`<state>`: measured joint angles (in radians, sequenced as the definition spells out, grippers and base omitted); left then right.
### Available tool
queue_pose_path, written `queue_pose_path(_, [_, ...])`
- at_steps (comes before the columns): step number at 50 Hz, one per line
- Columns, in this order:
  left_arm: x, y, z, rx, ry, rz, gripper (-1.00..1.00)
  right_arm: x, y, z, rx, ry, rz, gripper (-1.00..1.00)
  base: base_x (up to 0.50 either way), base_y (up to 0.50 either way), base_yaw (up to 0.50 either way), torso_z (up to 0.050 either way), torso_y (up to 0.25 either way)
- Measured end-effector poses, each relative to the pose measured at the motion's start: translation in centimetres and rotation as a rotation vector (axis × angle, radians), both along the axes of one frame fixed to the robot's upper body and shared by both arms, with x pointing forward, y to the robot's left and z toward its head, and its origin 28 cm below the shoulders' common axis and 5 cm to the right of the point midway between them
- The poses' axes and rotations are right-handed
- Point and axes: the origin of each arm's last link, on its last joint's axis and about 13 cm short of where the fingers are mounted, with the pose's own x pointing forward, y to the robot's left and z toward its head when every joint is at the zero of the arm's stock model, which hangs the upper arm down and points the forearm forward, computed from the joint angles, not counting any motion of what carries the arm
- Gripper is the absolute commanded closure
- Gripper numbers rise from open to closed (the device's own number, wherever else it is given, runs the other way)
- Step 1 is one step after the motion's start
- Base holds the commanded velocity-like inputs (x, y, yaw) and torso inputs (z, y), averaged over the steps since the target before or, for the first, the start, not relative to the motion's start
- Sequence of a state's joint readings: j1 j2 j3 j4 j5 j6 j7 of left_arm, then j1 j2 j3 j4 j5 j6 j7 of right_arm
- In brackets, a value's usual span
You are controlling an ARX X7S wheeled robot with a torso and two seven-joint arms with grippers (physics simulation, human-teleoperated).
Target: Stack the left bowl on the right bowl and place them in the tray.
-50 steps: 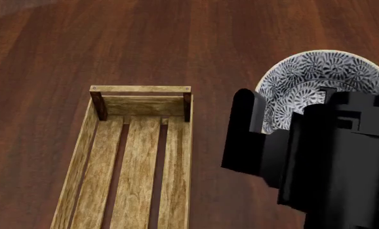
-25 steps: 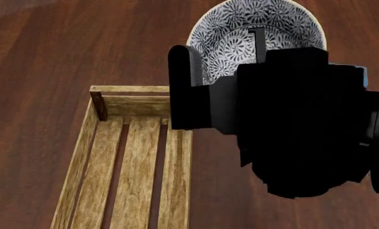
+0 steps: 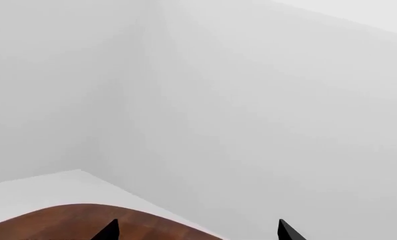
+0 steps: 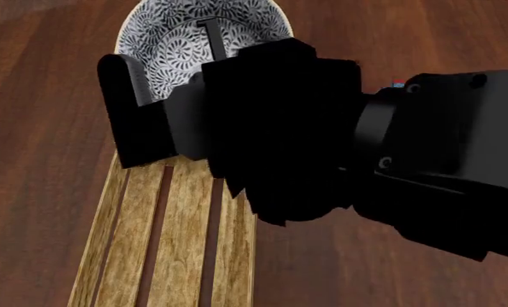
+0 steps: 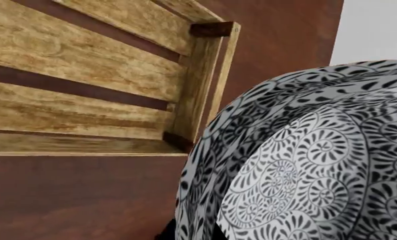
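In the left wrist view, almost all you see is a plain pale wall. Two small black tips of the left gripper (image 3: 197, 232) poke in at the edge, far apart from each other, so it is spread wide with nothing between them. A curved bit of the brown table (image 3: 58, 222) shows by them. The rest of this gripper is cut off.

In the head view, the big black right arm covers much of the picture. The right gripper (image 4: 173, 77) holds the patterned bowl (image 4: 164, 35) by its rim, one finger outside and one thin finger inside. The bowl sits above the far end of the tray (image 4: 109, 236). The arm hides that end of the tray, and the bowl's near side too. You cannot tell if it is one bowl or two stacked.

In the right wrist view, the bowl fills one side, very close. The tray's end wall and dark corner posts are beside it. The gripper's fingers are nearly all out of sight here.
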<state>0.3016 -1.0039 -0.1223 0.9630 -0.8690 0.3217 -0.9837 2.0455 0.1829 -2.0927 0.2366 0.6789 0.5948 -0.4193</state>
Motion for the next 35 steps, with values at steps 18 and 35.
queue_pose_path(18, [-0.1,0.1,-0.1,-0.011,-0.004,-0.003,-1.00,1.4,3.5,-3.1,0.016,0.058,0.120,1.00,0.00,0.00,0.00,0.001,0.001])
queue_pose_path(35, [-0.1,0.2,-0.1,-0.016,-0.007,0.000,-1.00,1.0,4.3,-7.4,0.007,0.144,0.123,1.00,0.00,0.00,0.00,0.000,0.001])
